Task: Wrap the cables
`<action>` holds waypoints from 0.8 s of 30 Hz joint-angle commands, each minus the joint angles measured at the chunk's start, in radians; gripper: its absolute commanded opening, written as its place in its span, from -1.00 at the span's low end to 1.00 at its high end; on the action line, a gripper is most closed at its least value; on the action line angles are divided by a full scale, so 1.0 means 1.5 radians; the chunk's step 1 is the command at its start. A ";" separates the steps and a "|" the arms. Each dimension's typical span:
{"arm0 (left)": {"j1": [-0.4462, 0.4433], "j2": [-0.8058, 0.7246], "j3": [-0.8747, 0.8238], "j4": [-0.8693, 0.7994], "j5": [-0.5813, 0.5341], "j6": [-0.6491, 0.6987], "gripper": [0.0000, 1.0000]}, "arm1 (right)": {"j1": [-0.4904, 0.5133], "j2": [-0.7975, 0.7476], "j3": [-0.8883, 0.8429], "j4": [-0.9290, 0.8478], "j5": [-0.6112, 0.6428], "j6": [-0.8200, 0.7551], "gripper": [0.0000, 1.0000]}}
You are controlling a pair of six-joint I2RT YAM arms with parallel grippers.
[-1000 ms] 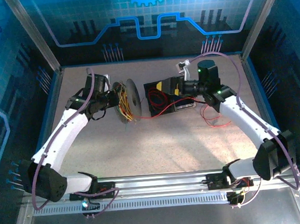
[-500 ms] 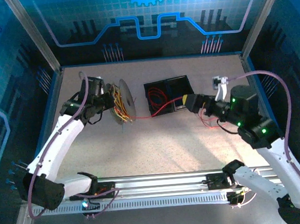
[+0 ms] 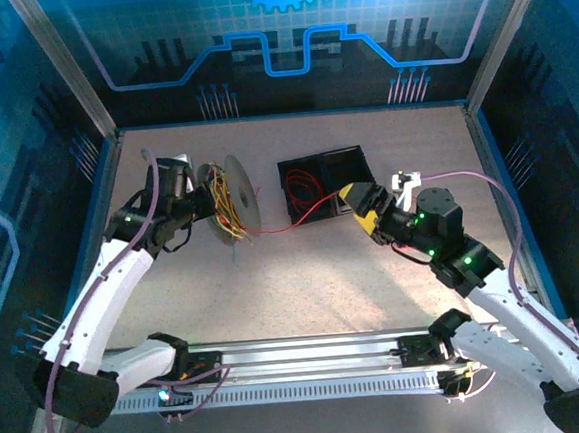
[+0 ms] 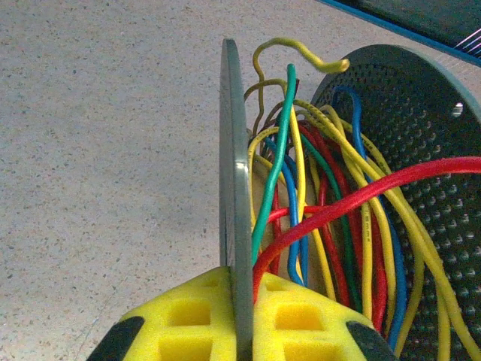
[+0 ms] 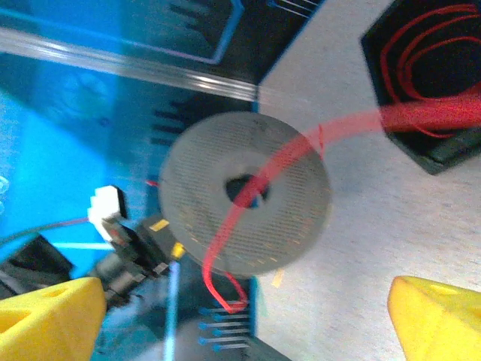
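My left gripper (image 3: 204, 200) is shut on the rim of the grey spool (image 3: 235, 199) at the table's left. In the left wrist view its yellow fingers (image 4: 188, 316) pinch the thin flange (image 4: 234, 188), and the left gripper (image 4: 242, 278) sits beside the cables (image 4: 331, 226): red, yellow, green and blue strands wound on the core. One red cable (image 3: 305, 217) runs from the spool towards my right gripper (image 3: 361, 211). In the right wrist view the right gripper (image 5: 244, 301) is open, its yellow pads far apart. The blurred red cable (image 5: 301, 150) crosses in front of the spool's perforated disc (image 5: 244, 192), ungripped.
A black tray (image 3: 340, 160) with loose red loops (image 3: 305, 187) lies at the middle back; it is also in the right wrist view (image 5: 451, 150). Blue walls enclose the table on three sides. A metal rail (image 3: 311, 360) runs along the near edge.
My right arm moved right from over the tray to the tray's front right corner. The left arm turned the spool slightly.
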 commanded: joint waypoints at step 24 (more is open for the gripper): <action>-0.001 -0.078 -0.013 0.072 0.055 -0.018 -1.00 | 0.018 0.075 -0.029 0.096 0.197 0.203 -0.47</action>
